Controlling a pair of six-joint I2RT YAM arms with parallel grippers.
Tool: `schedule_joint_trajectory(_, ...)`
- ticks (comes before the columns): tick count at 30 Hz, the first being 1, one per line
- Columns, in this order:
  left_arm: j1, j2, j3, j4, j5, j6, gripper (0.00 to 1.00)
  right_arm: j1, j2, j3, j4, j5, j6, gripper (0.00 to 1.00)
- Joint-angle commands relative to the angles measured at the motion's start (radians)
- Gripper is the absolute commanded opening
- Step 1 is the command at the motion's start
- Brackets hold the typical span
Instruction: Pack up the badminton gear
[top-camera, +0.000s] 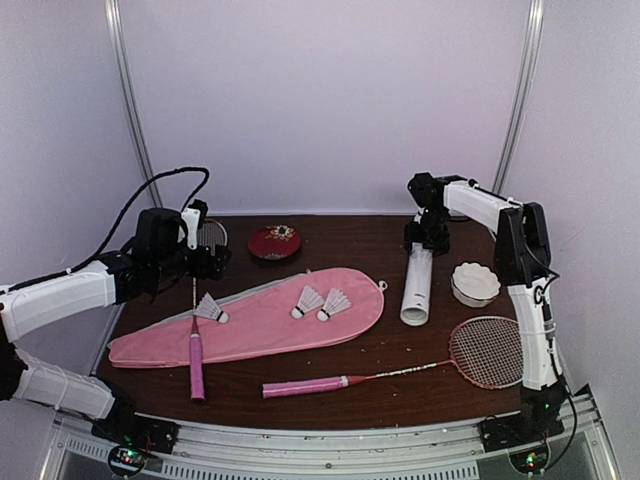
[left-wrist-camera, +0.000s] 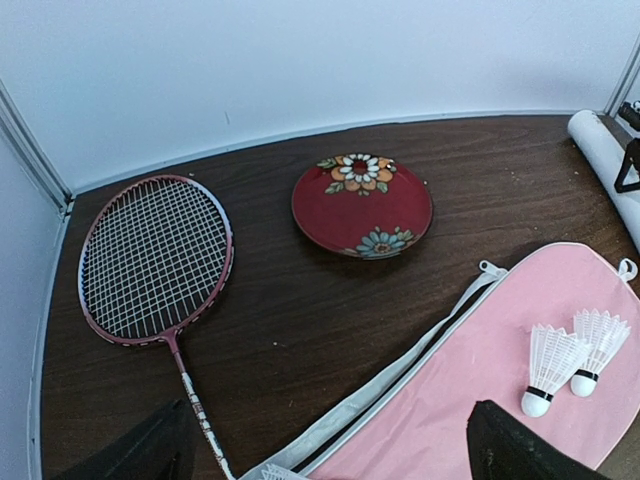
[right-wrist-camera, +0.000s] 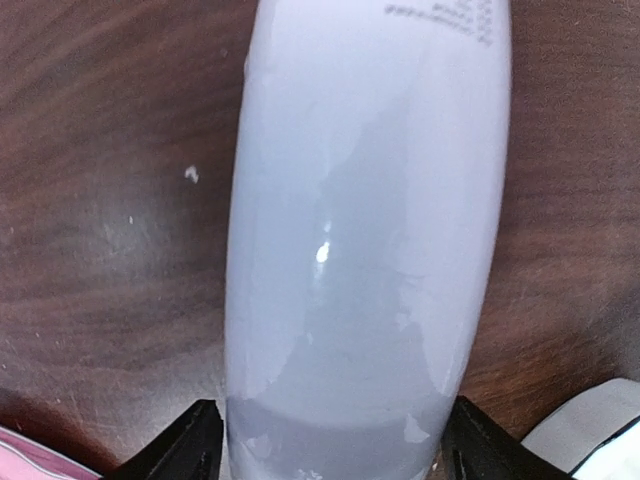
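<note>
Right end effector (top-camera: 428, 238) sits at the far end of the long white tube (top-camera: 417, 285), which lies on the table (top-camera: 345, 250) beside the pink bag (top-camera: 250, 320); three shuttlecocks (top-camera: 308, 300) rest on the bag. Left end effector (top-camera: 205, 252) hovers over one racket (top-camera: 196, 365).

Left wrist view: its jaws gape wide, holding nothing.

Right wrist view: fingers (right-wrist-camera: 185, 450) flank the tube closely; whether they clamp it I cannot tell. The step looks like securing the tube, and next it likely needs steadying so the shuttlecocks can go in.
</note>
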Motion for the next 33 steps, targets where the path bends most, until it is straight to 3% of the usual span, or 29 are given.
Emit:
schedule_joint_trajectory(1, -0.006, -0.004, -0.012, 0.071, 0.006, -0.012, 0.98, 0.052, 0.003, -0.042, -0.071, 0.018, -0.016, 0.77)
schedule_joint_trajectory(5, -0.007, 0.002, 0.001, 0.068, 0.016, -0.012, 0.98, 0.089, -0.004, -0.070, -0.088, 0.018, -0.002, 0.75)
schedule_joint_trajectory(12, -0.006, -0.010, 0.010, 0.070, 0.027, -0.013, 0.98, 0.106, -0.226, -0.357, 0.043, -0.018, 0.029, 0.62)
schedule_joint_trajectory(16, -0.006, -0.013, 0.001, 0.077, 0.047, -0.009, 0.98, 0.112, -0.289, -0.462, 0.071, -0.053, 0.010, 0.65)
schedule_joint_trajectory(25, -0.006, -0.001, 0.010, 0.063, 0.037, 0.000, 0.98, 0.111, -0.144, -0.340, 0.018, -0.040, 0.041, 0.86)
schedule_joint_trajectory(29, -0.006, -0.007, 0.006, 0.066, 0.035, -0.013, 0.98, 0.110, -0.121, -0.327, 0.018, -0.047, 0.073, 0.86)
schedule_joint_trajectory(33, -0.006, -0.001, 0.008, 0.068, 0.035, -0.021, 0.98, 0.106, -0.118, -0.344, 0.044, -0.075, 0.107, 0.77)
